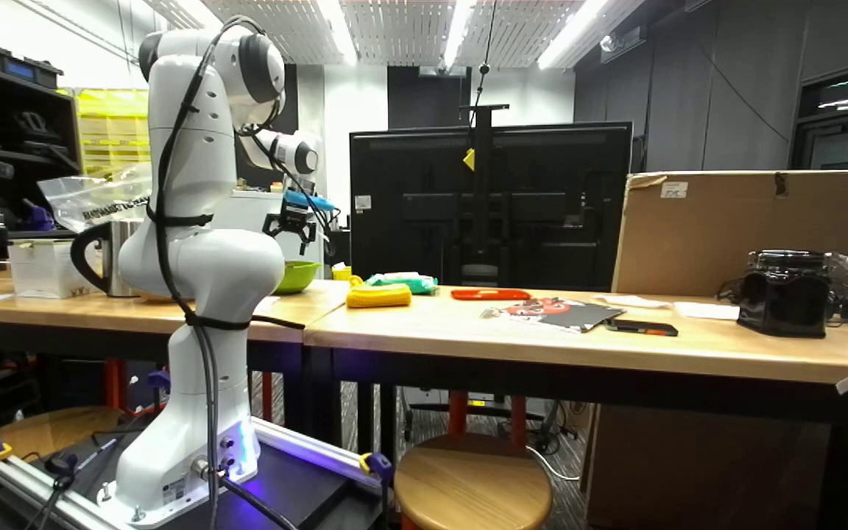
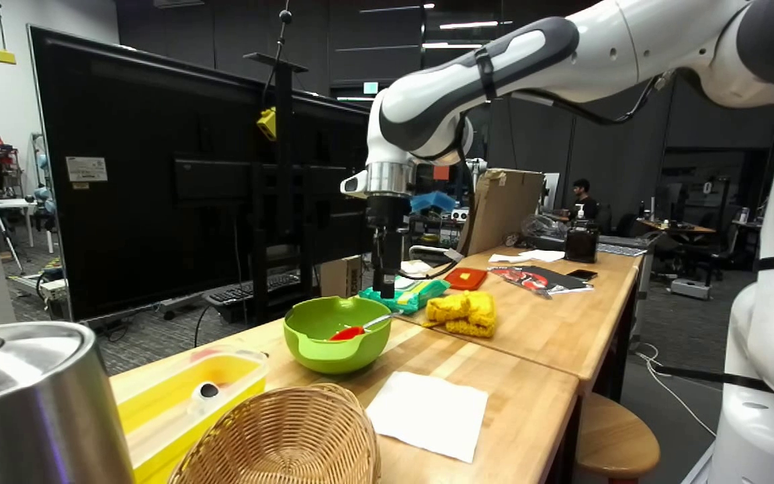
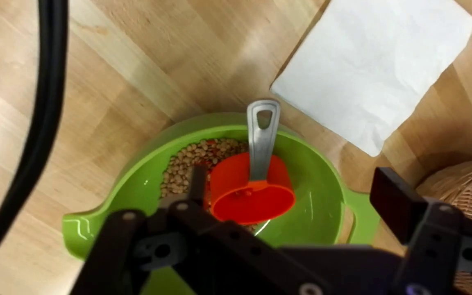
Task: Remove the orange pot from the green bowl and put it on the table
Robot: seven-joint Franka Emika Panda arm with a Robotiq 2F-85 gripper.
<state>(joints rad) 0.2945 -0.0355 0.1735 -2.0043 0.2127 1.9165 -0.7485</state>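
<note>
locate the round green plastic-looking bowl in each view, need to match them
In an exterior view: the round green plastic-looking bowl, left of centre, partly behind the white arm.
In an exterior view: the bowl, just left of centre, lower half.
Wrist view: the bowl, lower middle.
Shared landmark: the black two-fingered hand, above the bowl in both exterior views, overlapping it in the wrist view.

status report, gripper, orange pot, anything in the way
Gripper open, empty, above the green bowl. Orange pot inside, metal handle across the rim. No obstruction seen above it; white paper and wicker basket near the bowl.
</note>
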